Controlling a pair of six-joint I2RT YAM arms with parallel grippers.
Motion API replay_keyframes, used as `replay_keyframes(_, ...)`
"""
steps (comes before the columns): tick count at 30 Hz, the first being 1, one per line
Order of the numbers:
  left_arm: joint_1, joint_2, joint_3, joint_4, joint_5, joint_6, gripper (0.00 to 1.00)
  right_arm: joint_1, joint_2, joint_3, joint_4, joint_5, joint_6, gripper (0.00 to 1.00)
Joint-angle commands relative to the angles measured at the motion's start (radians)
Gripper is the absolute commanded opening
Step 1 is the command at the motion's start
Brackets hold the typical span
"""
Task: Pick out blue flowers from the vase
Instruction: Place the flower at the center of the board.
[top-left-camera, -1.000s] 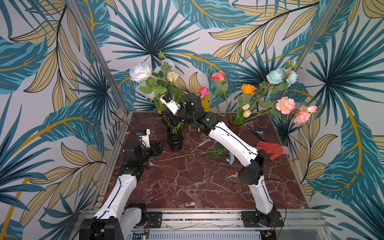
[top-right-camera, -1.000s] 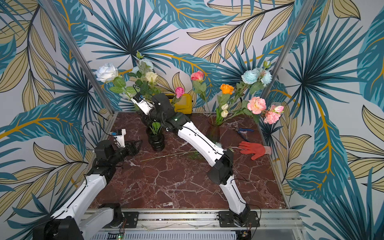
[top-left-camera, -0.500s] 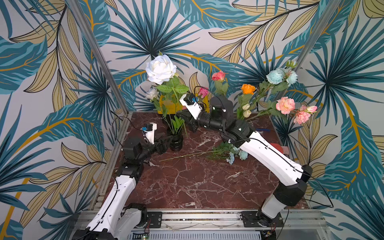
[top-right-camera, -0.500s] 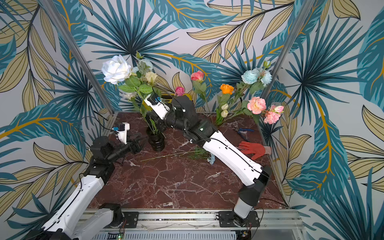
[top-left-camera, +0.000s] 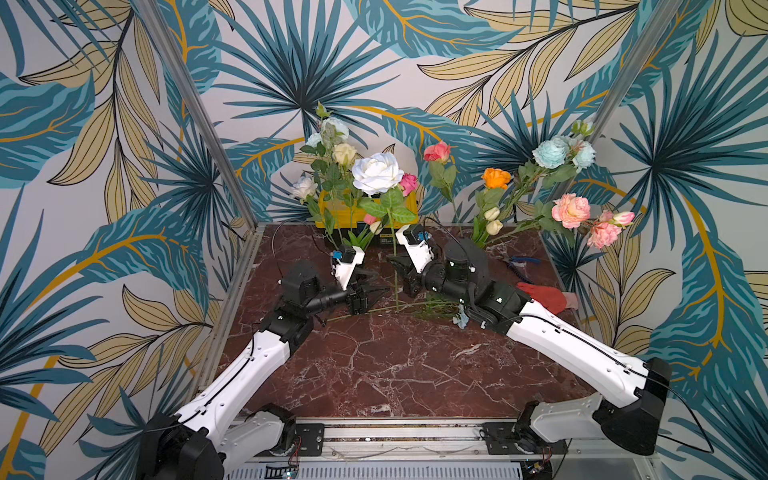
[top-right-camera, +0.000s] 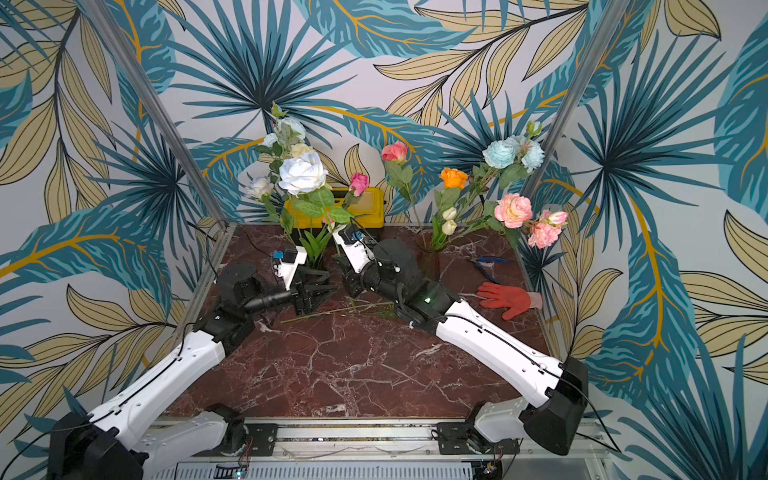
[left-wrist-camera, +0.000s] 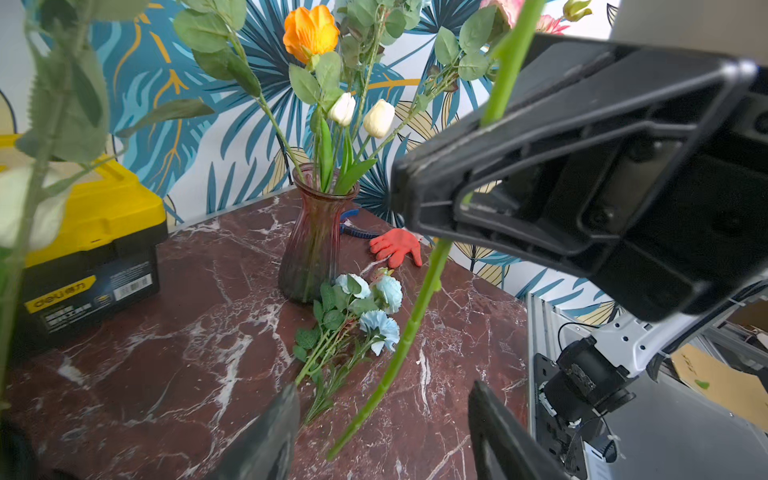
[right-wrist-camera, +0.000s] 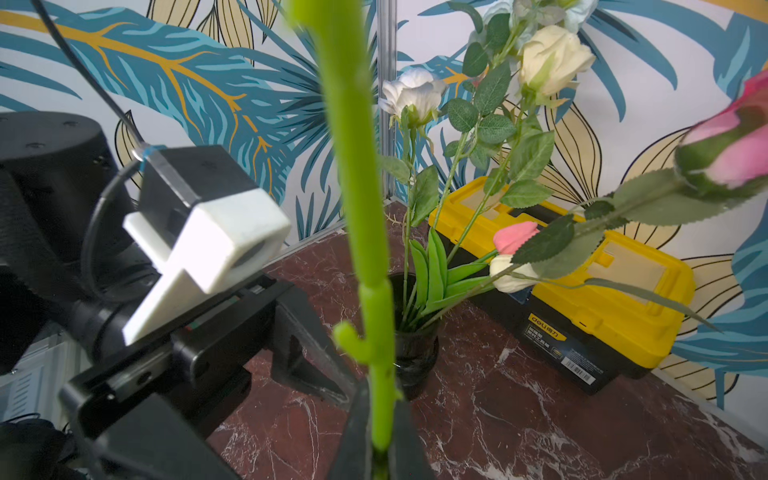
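Down and across, the right arm has carried the rose (top-left-camera: 377, 172) off the vase (right-wrist-camera: 415, 357) to just ahead of my left gripper (left-wrist-camera: 382, 390), which has pushed forward. Right gripper (right-wrist-camera: 380, 419) is clamped on the stem (left-wrist-camera: 419, 299); left fingers (left-wrist-camera: 270, 436) stand apart, holding nothing. That stem runs near upright, bloom above the right fingers, cut end below them, just off the left fingertips; whether inside their gap I cannot tell. Left arm is nearer the free lower end, so I expect a handover. Blue flowers (left-wrist-camera: 376, 309) already lie on the table (top-left-camera: 374, 365) beyond the stem, stalks toward the left fingers; more stand in the vase beside them.
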Motion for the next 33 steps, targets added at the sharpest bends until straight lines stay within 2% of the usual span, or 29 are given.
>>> replay_keyframes(1, -0.040, 0.034, 0.056, 0.008, 0.017, 0.032, 0.65, -0.001, -0.037, -0.027, 0.066, 0.020, 0.047, 0.05)
replay_keyframes(10, -0.082, 0.132, 0.135, 0.008, -0.013, 0.052, 0.62, -0.001, -0.024, -0.032, 0.066, -0.010, 0.077, 0.05)
replay_keyframes(13, -0.088, 0.152, 0.166, 0.008, -0.009, 0.058, 0.56, -0.002, -0.024, -0.045, 0.069, -0.004, 0.082, 0.05)
replay_keyframes(16, -0.092, 0.172, 0.190, 0.008, 0.000, 0.060, 0.49, -0.004, -0.023, -0.058, 0.076, 0.001, 0.088, 0.05)
replay_keyframes(22, -0.095, 0.200, 0.207, 0.008, 0.013, 0.058, 0.25, -0.007, -0.005, -0.056, 0.087, -0.004, 0.096, 0.05)
replay_keyframes(26, -0.096, 0.196, 0.208, 0.009, 0.015, 0.054, 0.01, -0.007, -0.002, -0.058, 0.080, 0.017, 0.088, 0.05)
replay_keyframes(33, -0.097, 0.178, 0.187, 0.008, -0.012, 0.053, 0.00, -0.051, -0.011, -0.090, 0.093, 0.044, 0.100, 0.05)
